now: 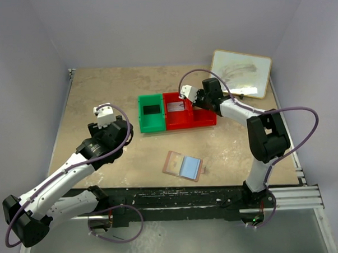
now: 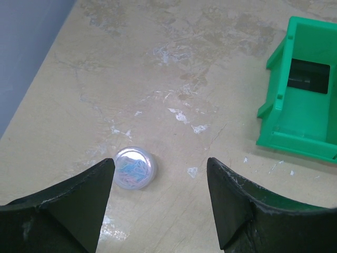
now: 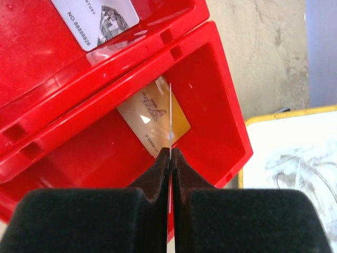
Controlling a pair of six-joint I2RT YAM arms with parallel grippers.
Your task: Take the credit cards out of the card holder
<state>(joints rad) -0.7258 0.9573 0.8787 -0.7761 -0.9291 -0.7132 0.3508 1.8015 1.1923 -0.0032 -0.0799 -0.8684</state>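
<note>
Claw on the right first: right claw [image 3: 171, 163] is pinched together on a thin card [image 3: 170, 116], seen edge-on from the wrist view, sticking up out of the pads. It hangs over the red bin [image 3: 221, 95], card not let go yet.

Under it a gold card [image 3: 150, 118] lies flat in that compartment. A white-grey card [image 3: 95, 16] sits in the neighbouring red compartment. The green bin [image 1: 152, 123] stands touching the red one on its left and has a dark rectangle [image 2: 309, 76] in it, likely a black card, but we can't confirm.

Left claw [image 2: 158, 211] has its jaws apart and holds nothing. It hovers above bare counter [image 1: 100, 90], near a small shiny disc [image 2: 134, 167] and off to the left of the green bin.

Card holder [image 1: 183, 166] lies open on the counter between the two arms, well apart from both claws, pale blue inside facing up. We can't tell whether any cards remain in its slots.

Progress, as we judge it: late. Two cards binned for sure, maybe three, and one more out and over the red bin. Left to do: drop this card, then check the holder for any others.
</note>
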